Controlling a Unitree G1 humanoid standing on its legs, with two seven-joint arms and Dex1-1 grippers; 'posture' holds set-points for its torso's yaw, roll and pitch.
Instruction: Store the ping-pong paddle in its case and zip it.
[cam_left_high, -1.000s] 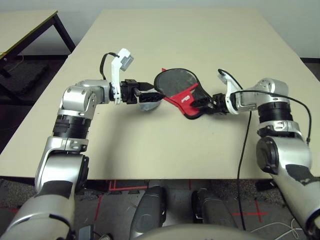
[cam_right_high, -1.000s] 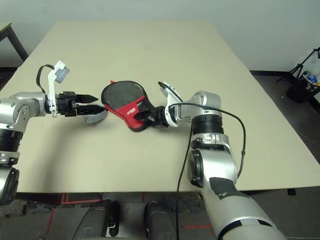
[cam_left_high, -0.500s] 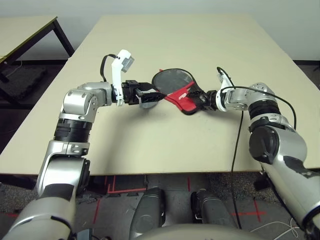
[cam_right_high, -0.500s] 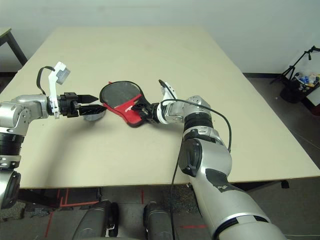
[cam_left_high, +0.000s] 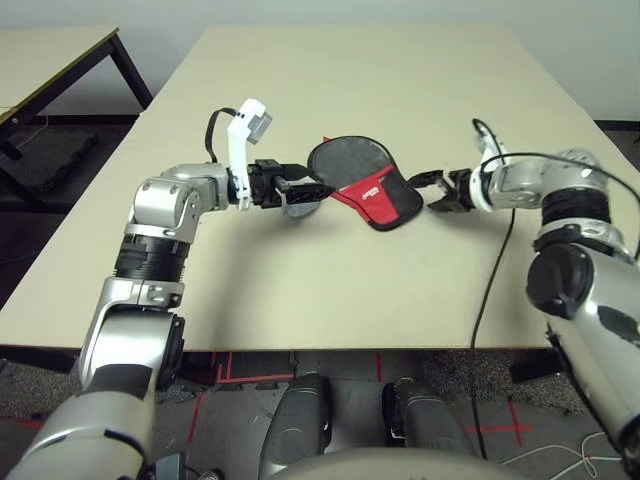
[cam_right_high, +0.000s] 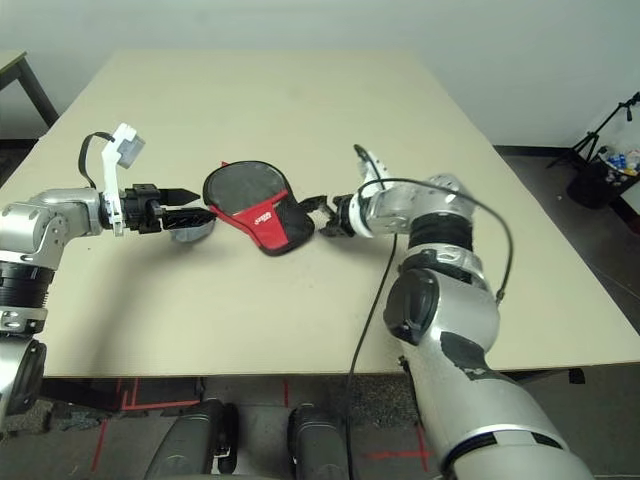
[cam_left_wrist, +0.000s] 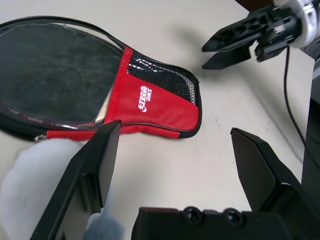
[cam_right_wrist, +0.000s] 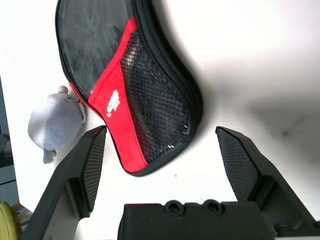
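The case (cam_left_high: 362, 186) lies flat mid-table, the ping-pong paddle (cam_left_wrist: 55, 75) inside it, black face showing through the clear window. I have the right gripper (cam_left_high: 432, 190) spread wide, empty, just off its handle end; the left gripper (cam_left_high: 300, 186), also spread and empty, hovers over a fluffy ball (cam_right_wrist: 56, 123).

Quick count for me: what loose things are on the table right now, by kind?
Paddle case, black and red, lying flat: 1
Ping-pong paddle, black face showing through the case's clear round end: 1
Fluffy grey-white ball, beside the case: 1
Total: 3
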